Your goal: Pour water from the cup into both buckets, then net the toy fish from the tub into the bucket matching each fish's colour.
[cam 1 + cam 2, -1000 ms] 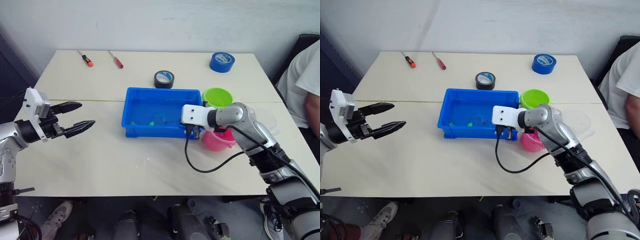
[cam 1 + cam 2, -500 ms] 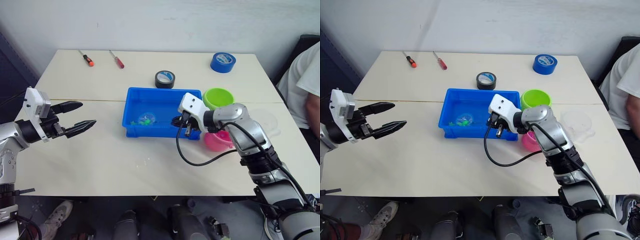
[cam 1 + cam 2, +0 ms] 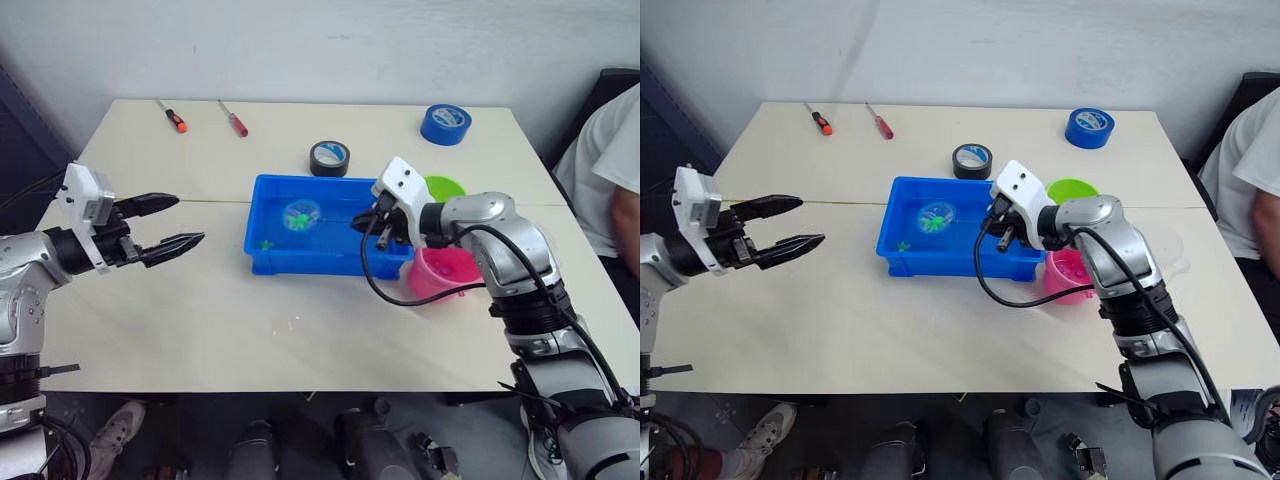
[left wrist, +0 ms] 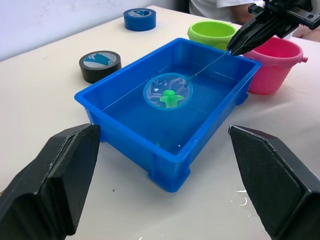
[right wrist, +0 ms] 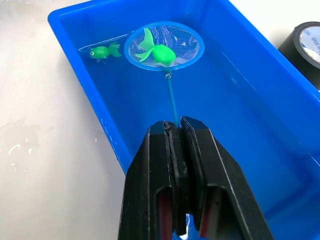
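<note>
Cream table [image 3: 200, 310] against a white wall [image 3: 320, 45], tub [image 3: 330, 262] mid-table.

From my head cameras the right claw [image 3: 372, 222] and its arm cover the near part of the green bucket [image 3: 440, 187] and a side of the pink bucket [image 3: 445, 272]. The net [image 5: 164, 46] handle's near end disappears between the claw's closed fingers. A person [image 3: 615, 160] at the desk's right is cut off by the frame edge.

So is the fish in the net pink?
No, the fish lying in the net is green, held over the tub.
</note>
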`<action>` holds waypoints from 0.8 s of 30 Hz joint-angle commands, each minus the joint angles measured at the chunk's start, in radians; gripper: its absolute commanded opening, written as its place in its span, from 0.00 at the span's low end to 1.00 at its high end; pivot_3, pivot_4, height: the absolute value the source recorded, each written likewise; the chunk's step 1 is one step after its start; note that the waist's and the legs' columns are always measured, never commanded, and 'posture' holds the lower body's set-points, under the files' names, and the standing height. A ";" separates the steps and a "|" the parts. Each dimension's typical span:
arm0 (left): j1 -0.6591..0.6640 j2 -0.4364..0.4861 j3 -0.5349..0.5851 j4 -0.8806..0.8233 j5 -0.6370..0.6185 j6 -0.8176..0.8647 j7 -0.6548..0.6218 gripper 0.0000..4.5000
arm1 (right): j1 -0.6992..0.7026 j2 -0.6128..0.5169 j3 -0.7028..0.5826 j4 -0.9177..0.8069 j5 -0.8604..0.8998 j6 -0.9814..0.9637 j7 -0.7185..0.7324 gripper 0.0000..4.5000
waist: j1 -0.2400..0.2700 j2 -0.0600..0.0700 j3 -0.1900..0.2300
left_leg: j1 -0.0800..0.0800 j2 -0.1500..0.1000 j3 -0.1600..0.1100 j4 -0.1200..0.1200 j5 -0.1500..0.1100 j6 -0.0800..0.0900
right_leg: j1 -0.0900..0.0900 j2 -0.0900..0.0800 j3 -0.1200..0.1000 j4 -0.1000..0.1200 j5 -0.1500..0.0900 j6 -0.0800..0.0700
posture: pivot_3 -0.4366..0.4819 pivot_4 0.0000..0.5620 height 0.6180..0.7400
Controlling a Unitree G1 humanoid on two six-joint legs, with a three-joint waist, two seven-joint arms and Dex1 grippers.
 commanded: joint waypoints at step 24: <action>-0.357 -0.148 -0.218 0.302 0.096 -0.128 -0.120 0.99 | 0.258 -0.379 -0.390 -0.113 0.035 -0.019 -0.204 0.00 | 0.003 0.000 0.000 | 0.001 0.000 0.004 0.000 0.000 0.000 | 0.000 0.003 0.006 -0.001 0.000 0.000 | 0.48 0.27 0.95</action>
